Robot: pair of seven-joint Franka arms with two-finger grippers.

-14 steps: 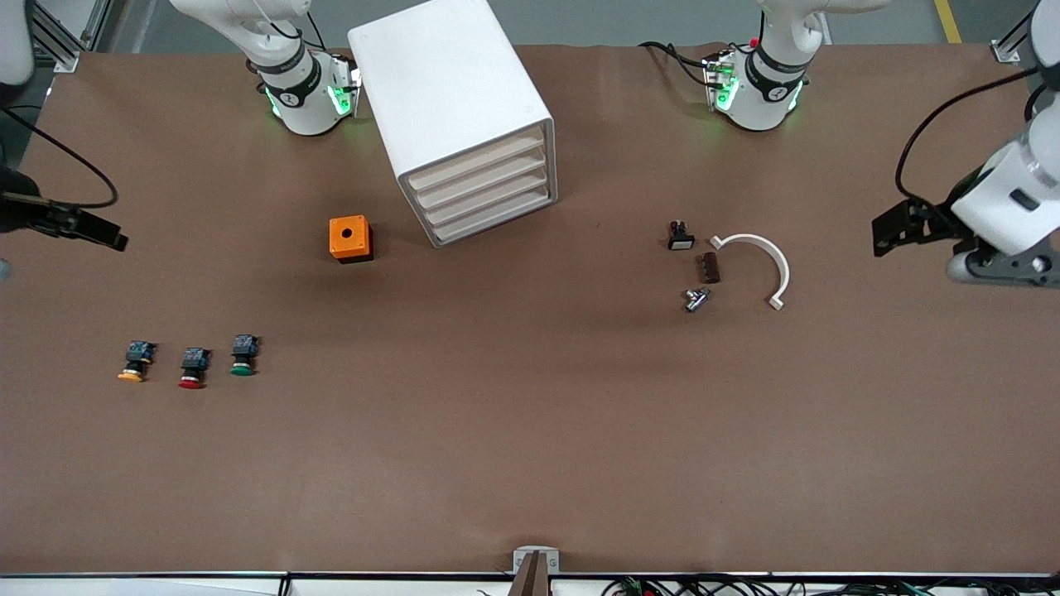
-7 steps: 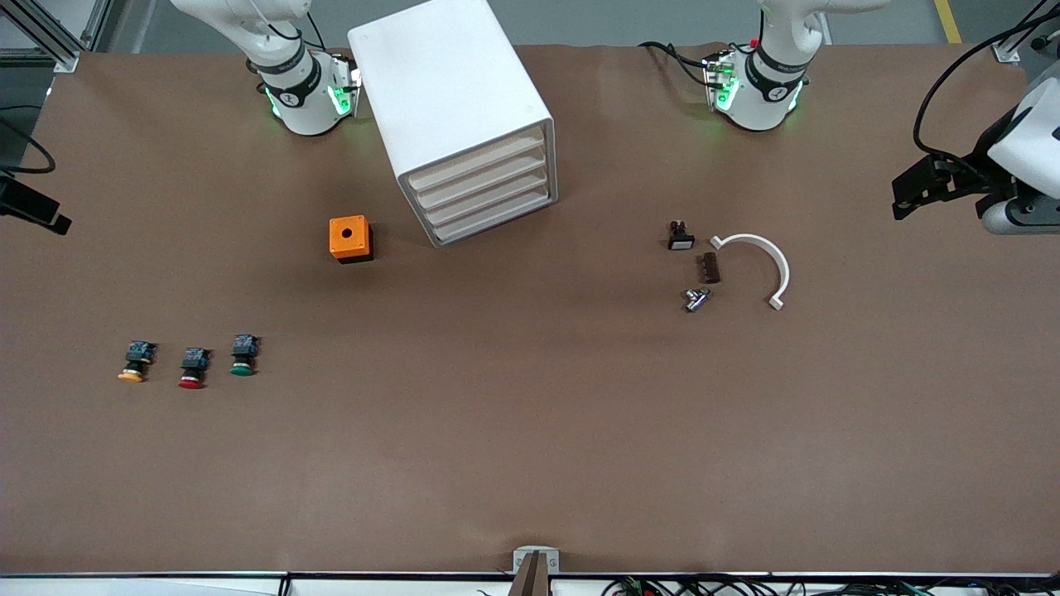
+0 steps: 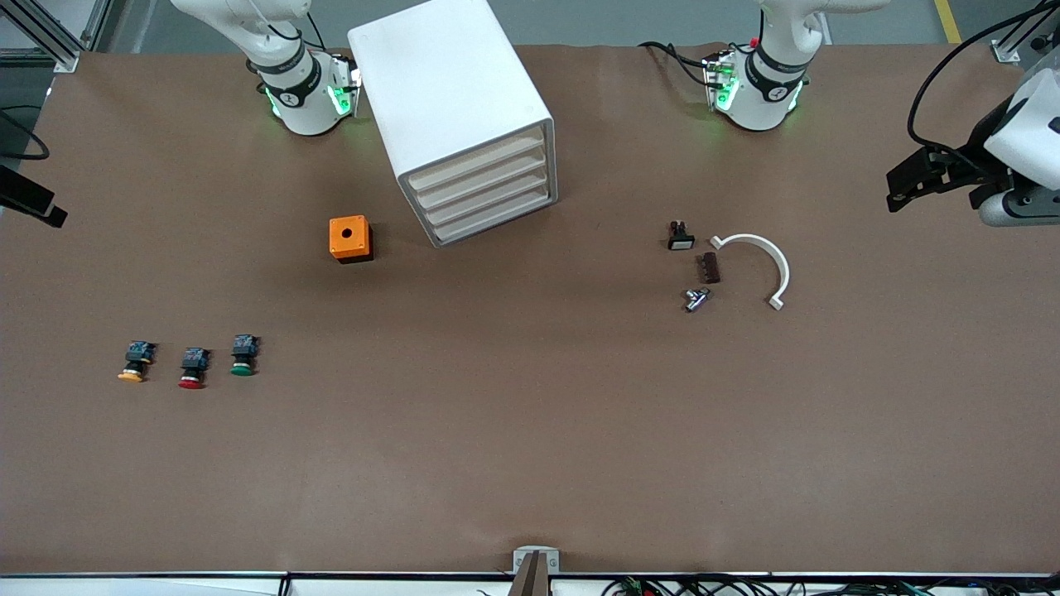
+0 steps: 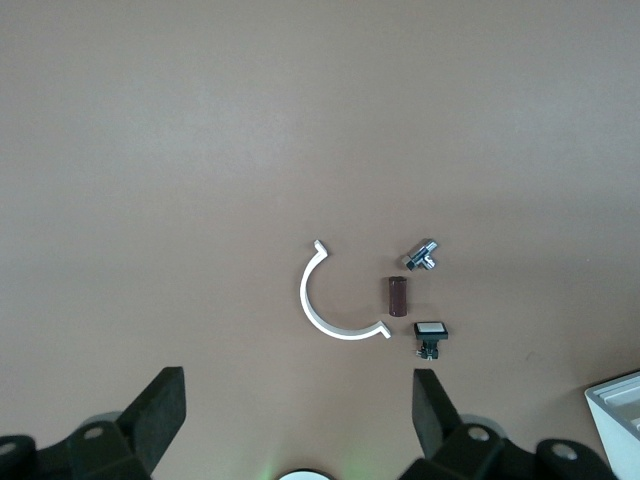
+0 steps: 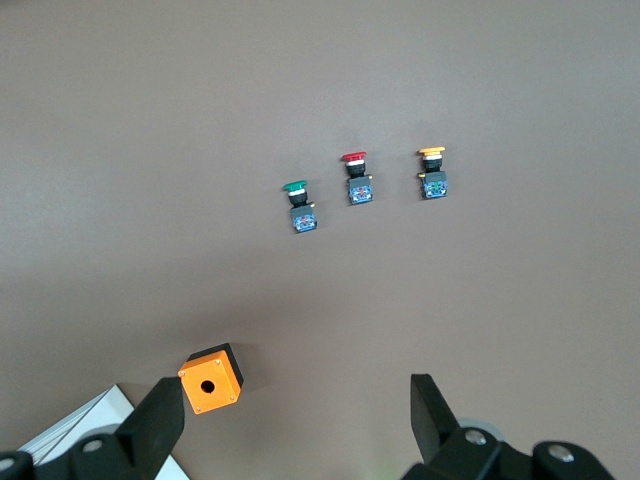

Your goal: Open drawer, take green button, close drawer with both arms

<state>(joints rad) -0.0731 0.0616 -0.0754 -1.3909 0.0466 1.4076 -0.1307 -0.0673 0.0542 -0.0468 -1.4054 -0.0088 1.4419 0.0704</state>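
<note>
The white cabinet [image 3: 451,99] stands between the arm bases, and all four cream drawer fronts [image 3: 482,194] are shut. The green-capped button [image 3: 242,356] lies on the table near the right arm's end, beside the red and yellow ones; it also shows in the right wrist view [image 5: 298,205]. My right gripper [image 5: 297,412] is open and empty, high over the table's edge at its own end [image 3: 37,205]. My left gripper [image 4: 298,405] is open and empty, up over its end of the table [image 3: 909,178].
An orange box [image 3: 350,238] with a hole sits beside the cabinet. The red button [image 3: 192,368] and yellow button [image 3: 134,362] lie by the green one. A white C-shaped clip [image 3: 766,263], brown part [image 3: 709,267], metal piece [image 3: 696,299] and small black switch [image 3: 680,236] lie toward the left arm's end.
Both grippers have drawn back toward their own ends of the table and risen; the left one has barely shifted in the last half second. Nothing on the table has moved.
</note>
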